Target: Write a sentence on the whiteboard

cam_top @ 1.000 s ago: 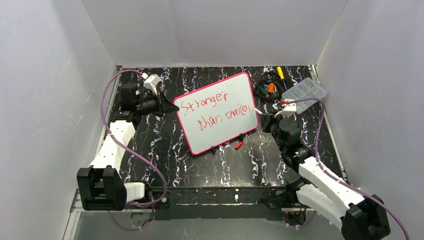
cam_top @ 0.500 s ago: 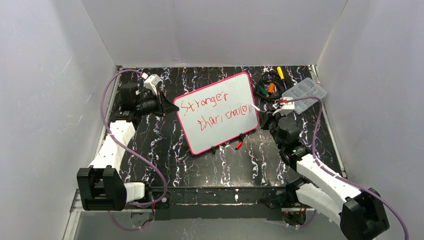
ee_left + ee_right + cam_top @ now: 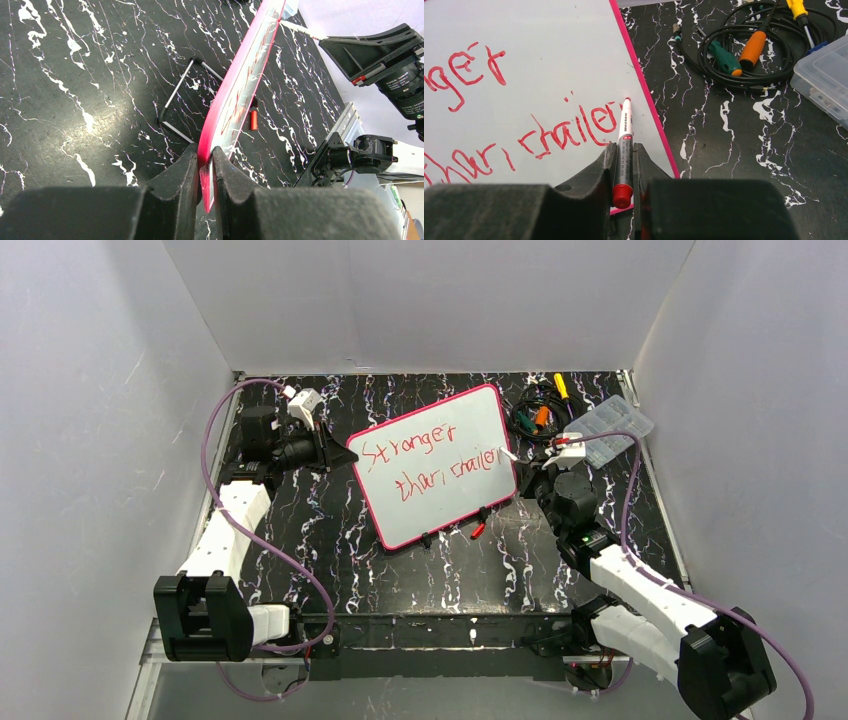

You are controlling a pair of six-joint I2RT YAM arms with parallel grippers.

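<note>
Left tool (image 3: 204, 160) pinches whiteboard (image 3: 440, 505) left edge; right tool (image 3: 624, 155) pinches marker (image 3: 625, 135). Looks thin, stiff, light, likely slippery: grip the rim.

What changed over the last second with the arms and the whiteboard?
The right gripper, shut on the red marker, shifted slightly toward the far side, carrying the tip along the right border of the whiteboard. Nothing was grabbed or released. The left gripper still clamps the board's edge; the board and the sentence look unchanged.
</note>
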